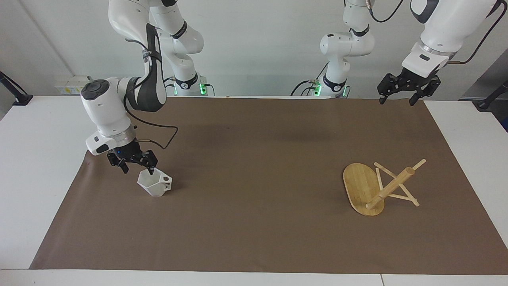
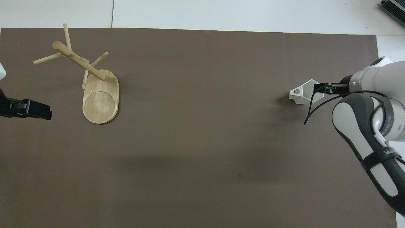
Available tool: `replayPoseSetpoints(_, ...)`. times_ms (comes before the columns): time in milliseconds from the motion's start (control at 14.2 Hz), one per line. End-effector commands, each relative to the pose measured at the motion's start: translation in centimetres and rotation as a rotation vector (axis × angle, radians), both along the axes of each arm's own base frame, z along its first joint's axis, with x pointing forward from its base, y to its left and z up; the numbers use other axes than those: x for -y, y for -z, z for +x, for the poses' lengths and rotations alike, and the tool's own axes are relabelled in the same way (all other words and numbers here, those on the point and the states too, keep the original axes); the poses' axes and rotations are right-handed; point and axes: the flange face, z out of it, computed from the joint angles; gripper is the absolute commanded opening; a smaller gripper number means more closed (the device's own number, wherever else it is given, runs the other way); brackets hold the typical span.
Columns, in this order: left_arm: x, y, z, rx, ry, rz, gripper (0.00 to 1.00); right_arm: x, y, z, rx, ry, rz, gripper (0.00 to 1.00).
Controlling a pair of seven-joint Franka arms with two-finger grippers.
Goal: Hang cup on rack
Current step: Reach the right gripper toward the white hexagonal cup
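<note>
The white faceted cup [image 1: 155, 184] [image 2: 300, 93] stands upright on the brown mat toward the right arm's end, its pierced handle pointing toward the left arm's end. My right gripper [image 1: 137, 169] [image 2: 321, 87] is open and low over the cup's edge. One fingertip [image 1: 151, 171] sits at the rim and the other is outside the cup. The bamboo rack [image 1: 363, 184] [image 2: 100, 99] stands on its oval base toward the left arm's end. My left gripper [image 1: 399, 94] [image 2: 30, 109] waits open, high over the mat's left side, apart from the rack.
The brown mat [image 1: 254, 159] covers most of the white table [image 1: 35, 159]. The rack's thin pegs [image 1: 399, 180] stick out sideways from the post. A black cable [image 1: 158, 131] loops off the right wrist above the mat.
</note>
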Motion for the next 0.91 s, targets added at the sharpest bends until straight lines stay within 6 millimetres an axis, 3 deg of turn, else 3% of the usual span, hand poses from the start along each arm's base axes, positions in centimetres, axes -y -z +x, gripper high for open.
replayPoseSetpoints(0, -0.4, 0.0, -0.4, 0.004, -0.014, 0.019, 1.0, 0.1, 1.2, -0.1, 0.01, -0.009, -0.019, 1.0)
replayPoseSetpoints(492, -0.3, 0.0, -0.4, 0.004, -0.013, 0.019, 1.0, 1.0, 3.4, -0.3, 0.009, 0.001, -0.021, 1.0)
replayPoseSetpoints(844, -0.3, -0.1, -0.4, 0.005, -0.013, 0.019, 1.0, 1.3, 3.8, -0.4, 0.005, 0.004, -0.022, 1.0)
